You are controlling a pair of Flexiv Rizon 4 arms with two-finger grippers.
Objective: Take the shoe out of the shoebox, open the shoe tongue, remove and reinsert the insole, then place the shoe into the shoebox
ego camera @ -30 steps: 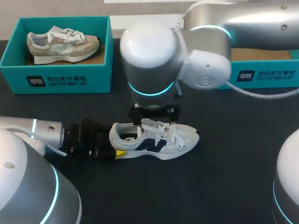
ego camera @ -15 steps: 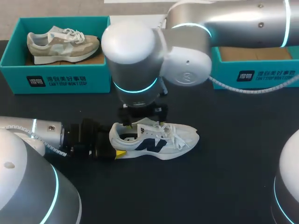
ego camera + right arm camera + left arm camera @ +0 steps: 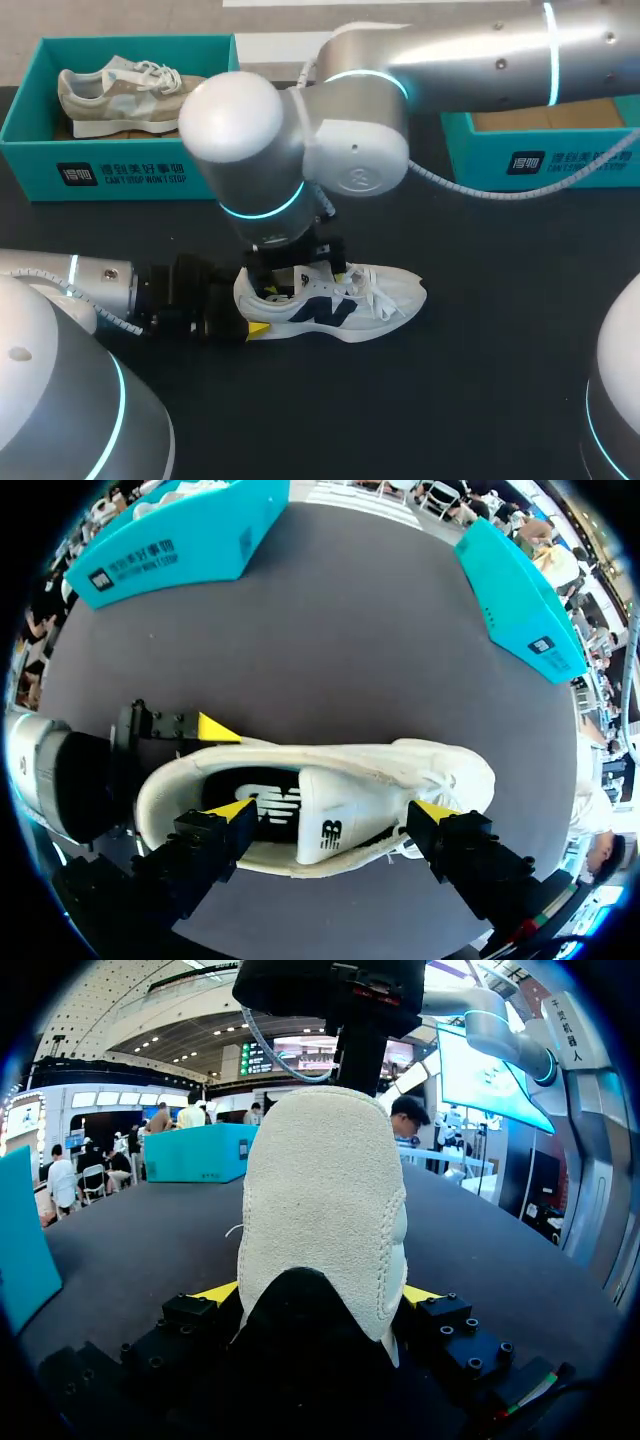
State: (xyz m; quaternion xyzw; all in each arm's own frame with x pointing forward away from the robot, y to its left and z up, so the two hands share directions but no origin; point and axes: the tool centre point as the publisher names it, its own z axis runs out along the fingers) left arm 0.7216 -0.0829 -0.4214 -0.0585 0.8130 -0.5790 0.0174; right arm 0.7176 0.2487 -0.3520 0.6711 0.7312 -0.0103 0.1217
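Left end effector (image 3: 322,1295) clamps white shoe (image 3: 330,300) at its 9 o'clock heel; right end effector (image 3: 333,822) hovers spread above — an off-centre descent could snag laces (image 3: 375,285), missing the insole (image 3: 265,805).

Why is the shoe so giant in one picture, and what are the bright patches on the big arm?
Left wrist view: the white suede shoe's heel sits right against the camera, between the left gripper's yellow tips, so it looms large. Head view: the glossy silver right arm shows bright glare on its rounded top.
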